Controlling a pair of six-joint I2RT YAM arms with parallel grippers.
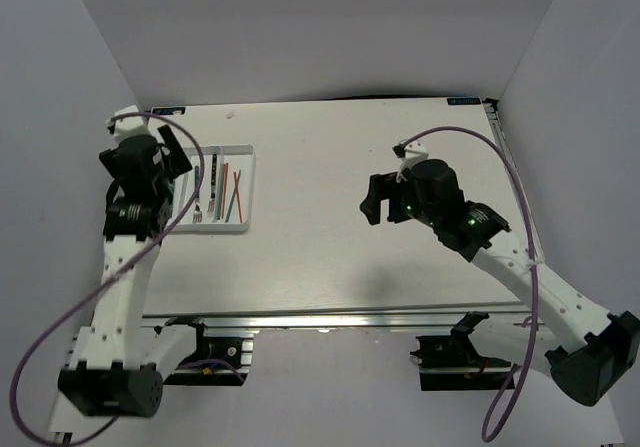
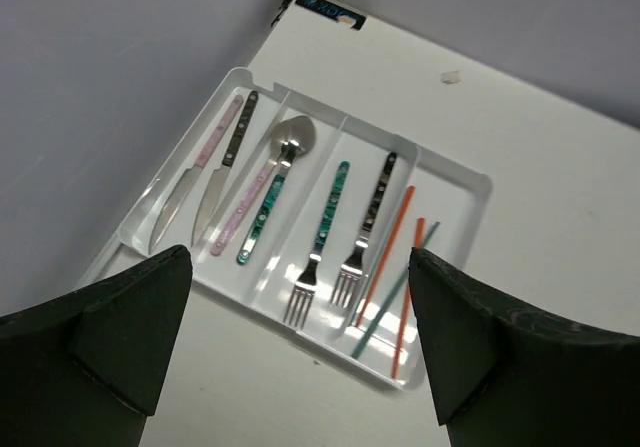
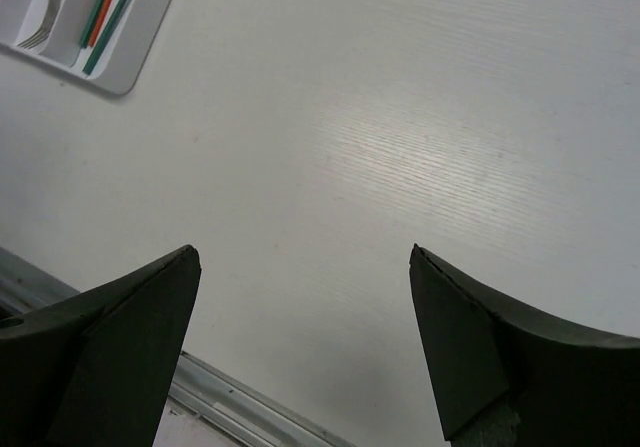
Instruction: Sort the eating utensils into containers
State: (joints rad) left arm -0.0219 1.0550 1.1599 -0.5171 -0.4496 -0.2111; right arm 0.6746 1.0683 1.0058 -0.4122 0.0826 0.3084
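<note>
The white divided tray (image 2: 455, 174) lies at the table's far left, also in the top view (image 1: 250, 195) and at the top left of the right wrist view (image 3: 140, 45). It holds two knives (image 2: 190, 174), two spoons (image 2: 285, 139), a teal-handled fork (image 2: 325, 227), a dark-handled fork (image 2: 370, 217), and red chopsticks (image 2: 385, 257) with two grey-green ones (image 2: 393, 295). My left gripper (image 2: 298, 267) is open and empty above the tray's far part, over its left side in the top view (image 1: 180, 157). My right gripper (image 3: 300, 257) is open and empty over bare table, at mid-right in the top view (image 1: 370, 199).
White walls close in the table on the left, back and right. A metal rail (image 3: 260, 407) runs along the table's near edge. A purple cable (image 1: 470, 132) loops from the right arm. A small white speck (image 2: 451, 77) lies beyond the tray.
</note>
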